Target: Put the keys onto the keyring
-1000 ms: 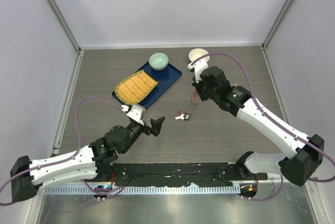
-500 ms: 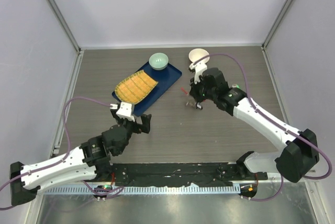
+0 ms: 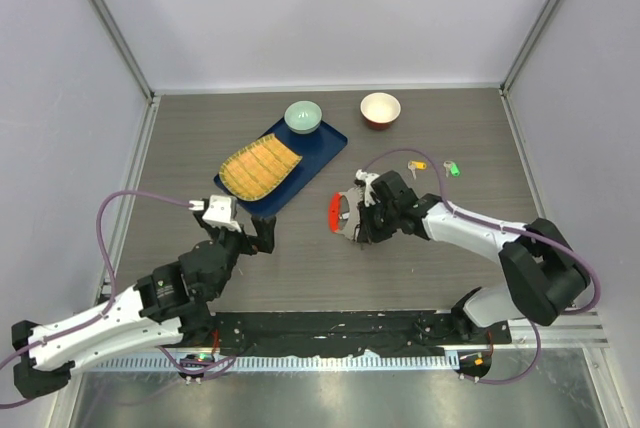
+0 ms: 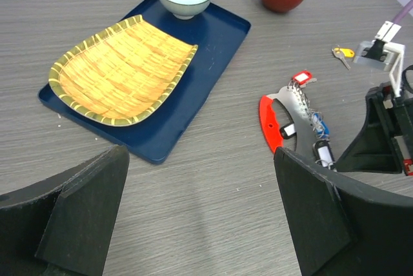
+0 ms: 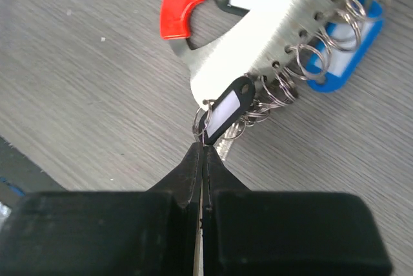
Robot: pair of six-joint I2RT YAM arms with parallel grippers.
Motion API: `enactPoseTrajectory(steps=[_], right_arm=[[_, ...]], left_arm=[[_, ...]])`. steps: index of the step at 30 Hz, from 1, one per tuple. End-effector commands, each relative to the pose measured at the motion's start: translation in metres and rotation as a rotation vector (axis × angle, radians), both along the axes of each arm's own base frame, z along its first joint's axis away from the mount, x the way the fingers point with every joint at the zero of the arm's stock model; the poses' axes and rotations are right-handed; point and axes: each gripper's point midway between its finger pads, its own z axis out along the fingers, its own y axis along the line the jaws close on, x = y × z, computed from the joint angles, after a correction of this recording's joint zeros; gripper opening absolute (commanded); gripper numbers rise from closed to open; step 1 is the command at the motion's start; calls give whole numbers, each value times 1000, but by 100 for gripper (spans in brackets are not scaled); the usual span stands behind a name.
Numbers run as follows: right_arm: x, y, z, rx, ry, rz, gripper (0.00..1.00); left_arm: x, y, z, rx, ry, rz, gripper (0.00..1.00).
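Right gripper [image 5: 201,152]: fingers pressed together, pinching small split ring at edge of keyring [image 5: 284,24]. Black tag [image 5: 226,107] hangs on same ring.
Keyring lies flat on table, centre-right, red loop [image 3: 331,214] turned toward tray [image 3: 322,146].
Left gripper [image 4: 200,160]: fingers wide apart, holding nothing.
Yellow key [image 3: 416,165], green key [image 3: 452,169]: loose on table beyond right arm, not yet on ring.
Advice: pinch wire only, hold bunch steady, left takes key by head.
Room: bare table between grippers; tray corner near red loop; walls well apart.

Grey wood-grain table [image 3: 200,148], blue tray [image 3: 316,162], red bowl [image 3: 380,109], yellow key [image 3: 418,165], green key [image 3: 452,169], keyring [image 3: 334,214]
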Motion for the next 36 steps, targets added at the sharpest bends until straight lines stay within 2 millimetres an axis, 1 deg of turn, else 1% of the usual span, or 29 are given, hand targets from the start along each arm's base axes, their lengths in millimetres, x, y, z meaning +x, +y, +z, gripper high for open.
enactPoseTrajectory(steps=[1,4,5,8,9,10,11,12,13,15,16,17,18,19,21,22,24,25,26,27,28,29,30,31,32,33,34,35,36], right_arm=[[11,-25,5,-96,-70,-109,3],[11,-40,-4,-165,-73,-152,7],[11,-43,-4,-174,-76,-162,12],[15,-55,-5,-220,-91,-215,21],[20,-60,1,-225,-120,-255,23],[21,-64,5,-229,-140,-278,29],[24,-67,10,-228,-165,-304,33],[30,-72,25,-208,-218,-343,38],[36,-82,32,-228,-263,-397,46],[46,-96,49,-219,-320,-472,55],[51,-102,62,-202,-360,-513,63],[54,-105,68,-191,-371,-537,67],[58,-111,74,-185,-382,-565,72],[62,-115,84,-173,-410,-591,83],[67,-120,99,-163,-456,-619,89],[70,-129,111,-165,-499,-661,98],[73,-138,127,-157,-557,-717,99],[74,-144,136,-153,-585,-744,99],[74,-156,153,-156,-646,-795,99],[73,-164,160,-165,-674,-818,99],[72,-171,173,-169,-711,-846,99],[70,-178,182,-172,-740,-871,99],[64,-191,200,-173,-795,-915,99],[60,-197,210,-162,-821,-934,99],[56,-202,219,-152,-846,-954,99],[46,-213,237,-126,-898,-987,99],[42,-217,245,-114,-924,-993,99],[37,-221,256,-88,-958,-1001,99],[28,-226,268,-54,-997,-1007,99]], left_arm=[[4,5,5,-20,5,52,100],[7,-1,-1,0,18,55,100],[11,-3,-4,9,26,60,100],[18,-9,-14,14,60,61,100],[19,-15,-19,3,80,40,100],[21,-17,-23,-3,94,37,100],[27,-13,-25,-17,106,56,100],[28,-19,-32,-34,139,36,100],[31,-19,-36,-46,154,34,100],[41,-14,-43,-76,183,63,100],[42,-18,-45,-108,205,44,100],[48,-12,-46,-129,213,72,100],[51,-11,-50,-136,230,77,100],[56,-7,-52,-168,247,100,100],[61,-3,-53,-203,274,127,100],[64,6,-61,-240,320,171,100],[68,15,-66,-302,364,218,100],[74,35,-70,-351,385,286,100],[72,32,-75,-445,435,278,100],[73,38,-77,-498,453,289,100],[79,55,-74,-563,441,343,100],[77,58,-70,-606,437,333,100],[78,65,-65,-613,416,352,100],[74,75,-67,-592,425,389,100],[74,80,-45,-586,372,397,100],[72,90,-37,-529,339,421,100],[68,96,-22,-501,325,439,100],[65,102,-13,-471,301,452,100],[61,114,-1,-423,257,485,100]])
